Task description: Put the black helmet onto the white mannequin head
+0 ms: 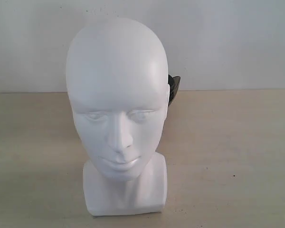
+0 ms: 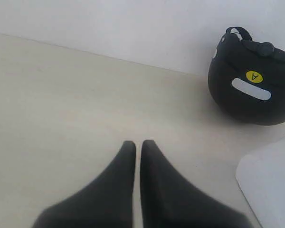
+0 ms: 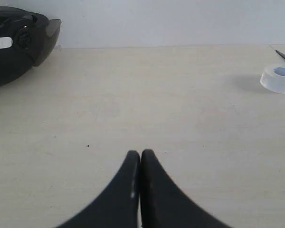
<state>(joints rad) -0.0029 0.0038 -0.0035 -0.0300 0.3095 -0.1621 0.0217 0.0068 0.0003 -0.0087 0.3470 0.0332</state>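
On the table [image 3: 180, 109], the black helmet [image 2: 251, 90] sits apart from both closed grippers

The left gripper [image 2: 137, 142] and right gripper [image 3: 140, 153] hang over the pale surface with fingers drawn together, holding nothing; the helmet lies well ahead of each set of fingertips. The white mannequin head [image 1: 118, 109] stands upright and bare, the helmet's visor edge showing behind it.
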